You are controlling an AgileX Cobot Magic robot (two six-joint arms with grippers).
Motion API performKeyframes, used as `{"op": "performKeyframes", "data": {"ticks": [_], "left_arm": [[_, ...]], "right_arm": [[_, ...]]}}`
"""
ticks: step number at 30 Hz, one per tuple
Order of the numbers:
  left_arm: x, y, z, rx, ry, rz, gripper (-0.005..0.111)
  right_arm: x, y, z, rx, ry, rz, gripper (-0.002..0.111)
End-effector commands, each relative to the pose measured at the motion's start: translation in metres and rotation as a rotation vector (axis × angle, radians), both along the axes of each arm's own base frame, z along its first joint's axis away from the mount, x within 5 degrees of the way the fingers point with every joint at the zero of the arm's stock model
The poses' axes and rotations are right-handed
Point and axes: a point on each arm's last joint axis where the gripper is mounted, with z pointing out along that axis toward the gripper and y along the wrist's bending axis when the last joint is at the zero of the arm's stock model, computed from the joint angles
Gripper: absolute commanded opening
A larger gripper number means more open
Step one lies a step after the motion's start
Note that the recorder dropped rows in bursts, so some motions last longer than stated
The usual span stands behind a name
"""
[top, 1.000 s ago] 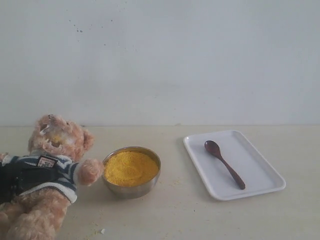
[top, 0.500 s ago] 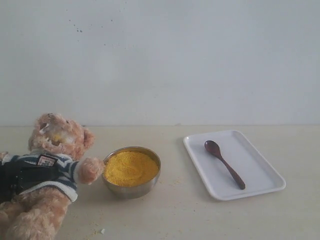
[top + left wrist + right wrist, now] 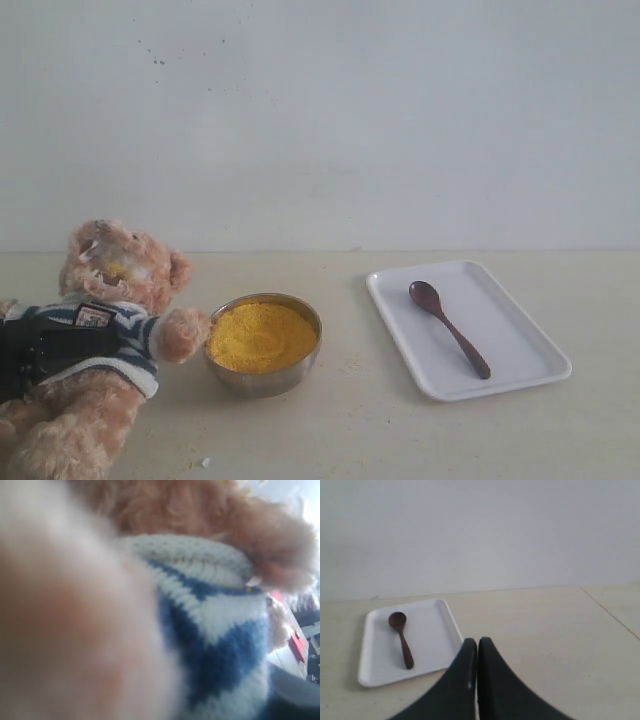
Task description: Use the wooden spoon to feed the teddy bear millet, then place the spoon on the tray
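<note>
Exterior and wrist views. The teddy bear (image 3: 112, 300) was seen reclined at the left of the table (image 3: 360, 430), one paw just beside the steel bowl (image 3: 262, 378), which was filled with a mound of millet (image 3: 260, 337). The wooden spoon (image 3: 448, 326) was laid diagonally on the tray (image 3: 520, 352), well apart from the bowl, its oval end turned toward the wall. The left gripper (image 3: 42, 355) was shown only as a dark form across the bear's torso; whether it was clamped could not be told, the left wrist view being filled by blurred fur and striped knit. The right gripper (image 3: 477, 643) was held above the table near the tray, fingers pressed together on nothing.
</note>
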Motion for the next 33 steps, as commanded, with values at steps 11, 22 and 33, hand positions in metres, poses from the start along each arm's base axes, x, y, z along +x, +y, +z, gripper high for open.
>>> {"op": "performKeyframes", "data": {"ticks": [11, 22, 33], "left_arm": [[0.002, -0.002, 0.007, -0.043, -0.029, -0.013, 0.004], [0.002, -0.002, 0.006, -0.043, -0.026, -0.012, 0.004], [0.002, -0.002, 0.005, -0.027, -0.029, -0.009, 0.004]], "right_arm": [[0.000, 0.004, 0.014, 0.081, -0.162, 0.057, 0.000], [0.006, 0.005, -0.020, 0.085, -0.067, 0.054, 0.000], [0.004, 0.002, -0.037, 0.083, 0.119, 0.016, 0.000]]}}
